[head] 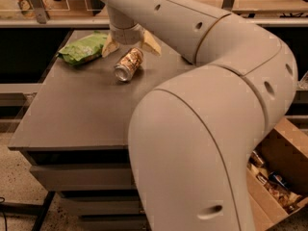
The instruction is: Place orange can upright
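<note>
Can (129, 65) lies on its side on the counter (82, 109), toward the far edge and a little left of the middle. Its silver top faces near and left, and its orange-brown and white body runs back to the right. It is not upright.

The gripper (130, 46) hangs just above the can's far end, pointing down at the counter. Its two cream fingers (110, 44) are spread wide, one to the left of the can and one to the right, with the can's far end under the gap between them. Neither finger closes on the can, and I cannot tell whether either one touches it.

From the gripper a short grey-white wrist rises into the arm (202, 129). The arm runs right along the far side of the counter, bends at a thick elbow on the right, then comes down and near as a bulky white link that fills the near right of the view and hides that side of the counter.

A green bag (83, 49) lies at the far left of the counter, just left of the gripper's left finger and apart from the can. Beyond the counter runs a shelf rail (48, 20). On the floor at the near right stands an open cardboard box (284, 143) with small items inside.
</note>
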Controlling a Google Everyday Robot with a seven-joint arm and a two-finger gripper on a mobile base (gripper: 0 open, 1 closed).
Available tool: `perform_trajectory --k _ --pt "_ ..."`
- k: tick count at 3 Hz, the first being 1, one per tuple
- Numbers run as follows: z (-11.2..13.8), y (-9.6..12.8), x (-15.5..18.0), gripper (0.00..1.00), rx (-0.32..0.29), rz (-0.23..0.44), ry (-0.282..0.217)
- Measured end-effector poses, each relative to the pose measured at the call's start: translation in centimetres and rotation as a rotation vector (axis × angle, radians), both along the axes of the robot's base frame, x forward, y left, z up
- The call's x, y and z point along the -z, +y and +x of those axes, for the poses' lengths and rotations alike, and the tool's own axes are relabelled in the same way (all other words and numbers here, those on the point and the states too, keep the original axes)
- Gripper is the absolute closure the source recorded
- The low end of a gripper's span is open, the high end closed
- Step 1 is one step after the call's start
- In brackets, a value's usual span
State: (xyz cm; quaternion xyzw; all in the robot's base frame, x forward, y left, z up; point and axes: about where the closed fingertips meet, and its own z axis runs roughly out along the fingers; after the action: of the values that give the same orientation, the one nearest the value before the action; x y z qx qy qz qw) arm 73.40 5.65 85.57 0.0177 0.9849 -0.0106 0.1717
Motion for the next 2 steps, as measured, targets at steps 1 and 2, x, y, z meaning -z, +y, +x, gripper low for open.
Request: perform_trajectory --k 1,2 --pt "-1.28 0.11 1.57 0.0 0.051 0.054 0.002" --pt "-1.36 0.81 1.96 0.0 0.041 0.034 0.011"
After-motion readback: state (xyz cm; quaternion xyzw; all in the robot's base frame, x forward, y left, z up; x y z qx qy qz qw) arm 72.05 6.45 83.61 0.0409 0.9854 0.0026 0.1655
